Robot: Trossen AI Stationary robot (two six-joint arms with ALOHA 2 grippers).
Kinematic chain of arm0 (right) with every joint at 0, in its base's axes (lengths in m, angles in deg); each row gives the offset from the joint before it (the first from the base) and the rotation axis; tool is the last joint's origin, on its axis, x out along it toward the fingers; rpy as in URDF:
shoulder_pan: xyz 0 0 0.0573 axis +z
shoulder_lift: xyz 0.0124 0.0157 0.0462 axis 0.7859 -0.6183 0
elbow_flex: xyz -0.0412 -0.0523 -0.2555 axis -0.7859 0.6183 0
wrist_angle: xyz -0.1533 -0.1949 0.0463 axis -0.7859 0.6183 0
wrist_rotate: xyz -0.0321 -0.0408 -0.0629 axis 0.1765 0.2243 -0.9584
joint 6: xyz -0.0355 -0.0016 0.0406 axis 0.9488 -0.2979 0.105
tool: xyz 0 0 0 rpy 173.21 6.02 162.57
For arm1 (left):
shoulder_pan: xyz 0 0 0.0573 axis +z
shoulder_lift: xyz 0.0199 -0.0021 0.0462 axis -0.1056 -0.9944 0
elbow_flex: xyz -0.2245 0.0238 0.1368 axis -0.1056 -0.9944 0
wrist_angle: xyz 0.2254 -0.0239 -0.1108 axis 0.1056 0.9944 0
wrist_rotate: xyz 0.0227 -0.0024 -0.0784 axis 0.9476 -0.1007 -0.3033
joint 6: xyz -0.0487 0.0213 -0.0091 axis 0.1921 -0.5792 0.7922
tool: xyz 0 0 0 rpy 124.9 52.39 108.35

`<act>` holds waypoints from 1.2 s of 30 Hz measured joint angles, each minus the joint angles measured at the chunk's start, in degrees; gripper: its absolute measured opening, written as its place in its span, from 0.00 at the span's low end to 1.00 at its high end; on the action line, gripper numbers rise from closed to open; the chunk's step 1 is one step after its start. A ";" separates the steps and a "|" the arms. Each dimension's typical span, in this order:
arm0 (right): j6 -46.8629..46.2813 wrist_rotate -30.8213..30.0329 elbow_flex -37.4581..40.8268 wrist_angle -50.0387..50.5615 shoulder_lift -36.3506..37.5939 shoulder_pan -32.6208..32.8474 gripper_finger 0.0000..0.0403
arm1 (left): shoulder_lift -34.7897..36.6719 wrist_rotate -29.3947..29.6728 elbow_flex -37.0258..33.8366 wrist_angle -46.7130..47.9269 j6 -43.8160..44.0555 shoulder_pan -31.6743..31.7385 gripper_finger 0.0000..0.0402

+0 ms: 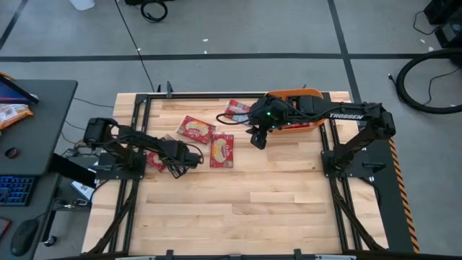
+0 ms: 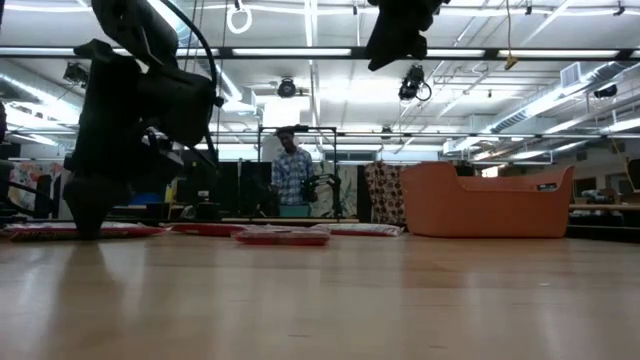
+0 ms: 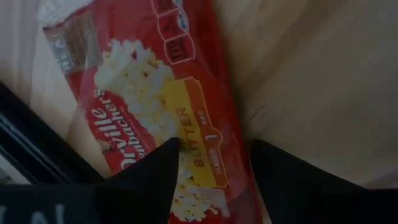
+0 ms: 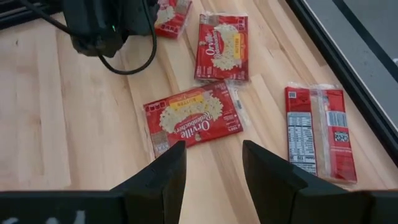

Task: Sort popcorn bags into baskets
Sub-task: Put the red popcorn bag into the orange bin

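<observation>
Several red popcorn bags lie flat on the wooden table: one (image 1: pixel 195 130), one (image 1: pixel 222 150), one near the far edge (image 1: pixel 237 108), and one under my left gripper (image 1: pixel 154 161). My left gripper (image 1: pixel 179 157) is open and low at the table; the bag under it (image 3: pixel 155 106) reaches in between its fingers. My right gripper (image 1: pixel 258 137) is open and empty, raised above the table beside the orange basket (image 1: pixel 294 94). In the right wrist view it (image 4: pixel 211 168) hangs over a face-up bag (image 4: pixel 193 121). My left gripper comes down at the red bag from above. Its open fingers (image 3: pixel 149 180) stand on either side of the bag's yellow label end (image 3: pixel 205 155). I cannot tell whether they touch it. The bag lies flat on the table.
The orange basket (image 2: pixel 490 200) stands at the far right, partly under my right arm. A bag lies back side up (image 4: pixel 320 130) near the table's black frame rail (image 4: pixel 348 56). A person (image 2: pixel 292 170) stands in the room beyond the table. The near half of the table is bare wood (image 1: pixel 238 209).
</observation>
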 joint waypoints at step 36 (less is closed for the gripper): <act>6.43 1.26 -0.42 10.07 0.07 3.37 0.40 | 9.06 -2.90 14.41 5.26 -25.03 -4.57 0.04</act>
